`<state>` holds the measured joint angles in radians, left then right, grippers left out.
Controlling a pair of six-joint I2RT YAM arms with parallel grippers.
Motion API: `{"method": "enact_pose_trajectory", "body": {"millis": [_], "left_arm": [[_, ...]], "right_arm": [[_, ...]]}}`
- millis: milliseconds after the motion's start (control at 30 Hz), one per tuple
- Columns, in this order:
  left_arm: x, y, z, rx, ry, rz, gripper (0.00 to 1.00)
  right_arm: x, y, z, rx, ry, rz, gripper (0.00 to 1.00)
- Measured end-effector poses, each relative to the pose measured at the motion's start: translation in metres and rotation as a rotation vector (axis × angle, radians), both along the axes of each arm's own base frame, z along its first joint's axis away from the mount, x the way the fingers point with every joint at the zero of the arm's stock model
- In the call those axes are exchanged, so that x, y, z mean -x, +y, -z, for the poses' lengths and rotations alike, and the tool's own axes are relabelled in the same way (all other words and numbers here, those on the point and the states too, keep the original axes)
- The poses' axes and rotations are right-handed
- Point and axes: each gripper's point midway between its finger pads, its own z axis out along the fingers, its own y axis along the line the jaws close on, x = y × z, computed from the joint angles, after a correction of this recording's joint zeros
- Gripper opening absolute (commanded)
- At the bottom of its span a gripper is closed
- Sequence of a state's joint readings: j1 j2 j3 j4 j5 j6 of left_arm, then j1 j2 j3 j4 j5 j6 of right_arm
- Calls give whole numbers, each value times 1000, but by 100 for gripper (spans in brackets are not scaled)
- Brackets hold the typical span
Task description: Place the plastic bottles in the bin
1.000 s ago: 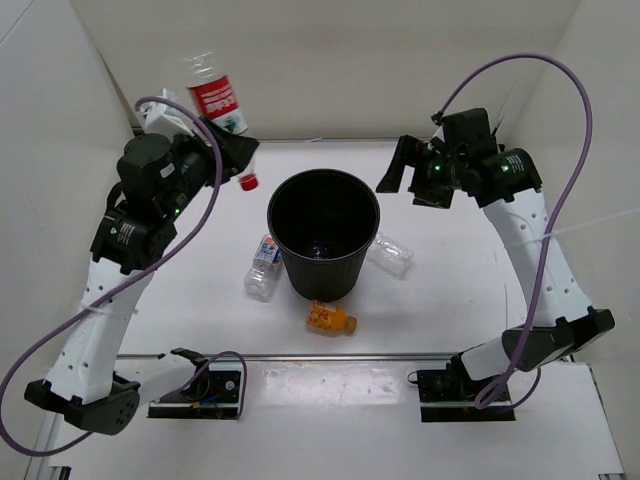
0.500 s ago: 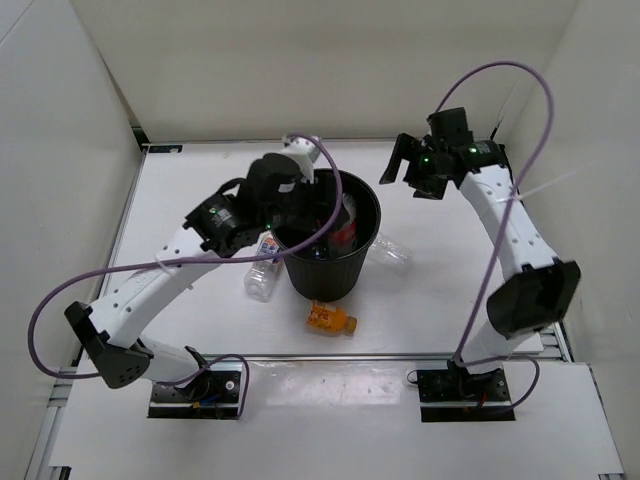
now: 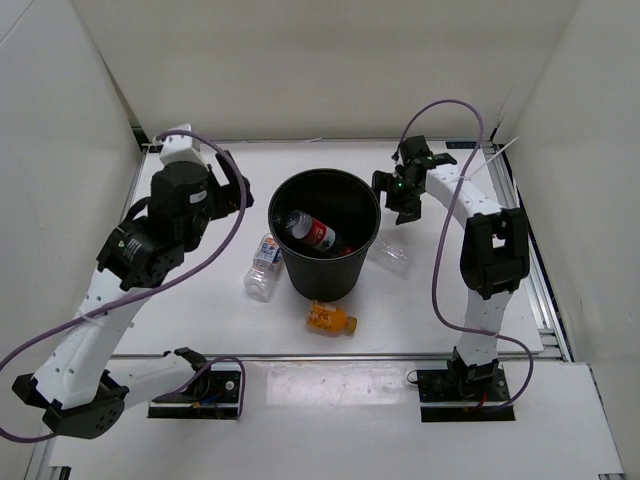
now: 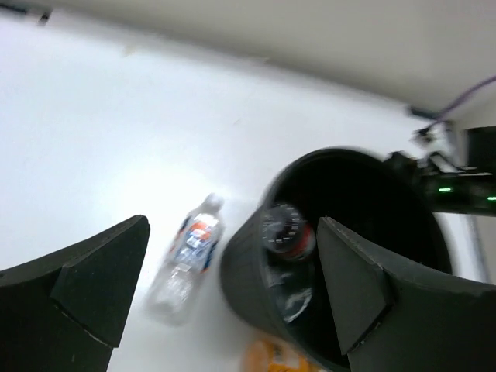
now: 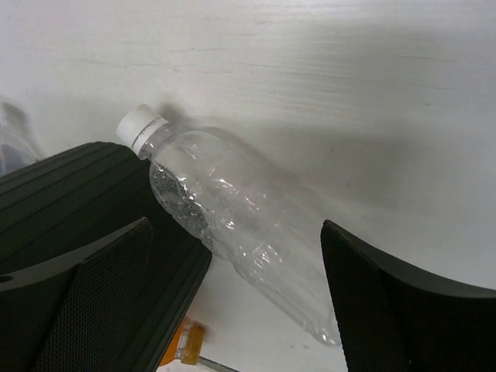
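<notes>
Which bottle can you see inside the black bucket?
The clear bottle with the red label, lying inside the bin. The blue-white one, the plain one and the orange one lie on the table outside.

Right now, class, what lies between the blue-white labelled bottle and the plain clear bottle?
The black bin stands between the blue-white labelled bottle and the plain clear bottle, in the top view.
</notes>
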<state>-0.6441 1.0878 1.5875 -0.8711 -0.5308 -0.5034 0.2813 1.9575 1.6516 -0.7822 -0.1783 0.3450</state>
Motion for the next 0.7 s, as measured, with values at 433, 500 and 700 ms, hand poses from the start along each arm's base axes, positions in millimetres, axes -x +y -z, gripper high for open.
{"method": "enact_pose_trajectory", "body": {"millis": [433,500,700], "left_arm": [[30,42,105,-16,260,-146,100],[33,43,103,-4,256,-148,100],[34,42,126,-31,317,-152,100]], "right_arm": [[39,23,39,-76,105,-137,98],[45,25,45,-71,112,-151,98],[72,15,75,15,183,-149,89]]}}
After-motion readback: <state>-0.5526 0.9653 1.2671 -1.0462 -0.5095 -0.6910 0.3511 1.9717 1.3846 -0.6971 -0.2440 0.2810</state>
